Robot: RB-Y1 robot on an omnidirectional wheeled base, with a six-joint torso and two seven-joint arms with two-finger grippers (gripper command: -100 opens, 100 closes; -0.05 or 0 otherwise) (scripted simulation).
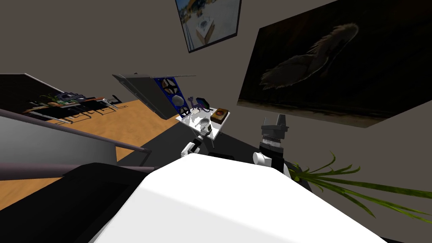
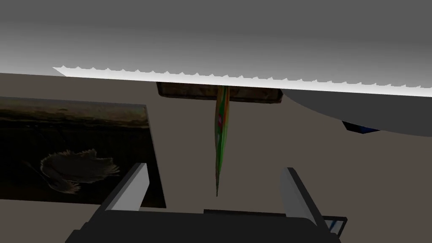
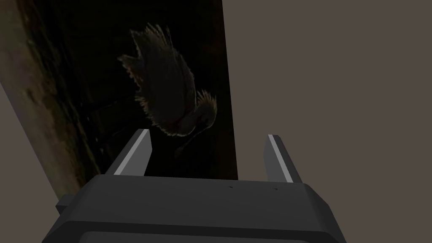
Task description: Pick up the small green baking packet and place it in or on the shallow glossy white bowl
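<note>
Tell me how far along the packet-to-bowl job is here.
Done: only the approach. In hand: the open left gripper lines up on the thin green packet, edge-on between its fingers, untouched. Left: close, lift, carry to the white bowl. The right gripper is open, idle.

1. The left pincer (image 2: 215, 167) has two thin, blade-like fingers (image 2: 130, 190), mid grey with paler edges, on a dark charcoal box.
2. The right pincer (image 3: 208, 134) is built the same. Each grey blade carries a pale strip along one edge, and the dark body has chamfered corners and two tiny specks near its top rim.
3. The right forearm (image 1: 270, 145) shows a grey block head, a ribbed light band, a black wrist section and a rounded white joint cap (image 1: 261, 159).
4. The left forearm (image 1: 192, 147) is slim, with white shells and dark joints.
</note>
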